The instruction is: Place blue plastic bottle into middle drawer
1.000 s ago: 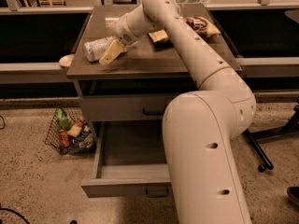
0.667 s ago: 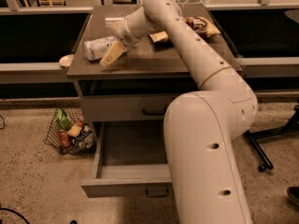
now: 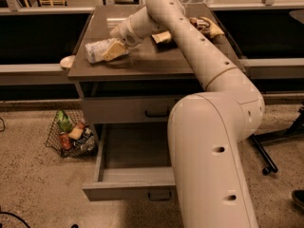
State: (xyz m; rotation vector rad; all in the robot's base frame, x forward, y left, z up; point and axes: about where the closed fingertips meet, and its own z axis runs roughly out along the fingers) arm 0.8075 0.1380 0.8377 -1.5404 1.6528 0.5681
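Observation:
The blue plastic bottle (image 3: 96,51), whitish with a white label, lies on its side near the front left of the brown cabinet top (image 3: 152,61). My gripper (image 3: 114,51) is down at the bottle's right end and touches it. The long white arm reaches to it from the lower right. The middle drawer (image 3: 135,148), wide and grey, is pulled open below the cabinet. What shows of its inside is bare. The arm hides the drawer's right part.
A closed drawer front with a black handle (image 3: 156,113) sits above the open drawer. Snack bags (image 3: 205,25) lie at the back right of the top. A wire basket of packets (image 3: 71,134) stands on the floor at the left. A chair base (image 3: 266,160) is at the right.
The gripper's fingers have begun to close. The gripper has stayed at the bottle's right end, and the bottle lies in the same place on the top.

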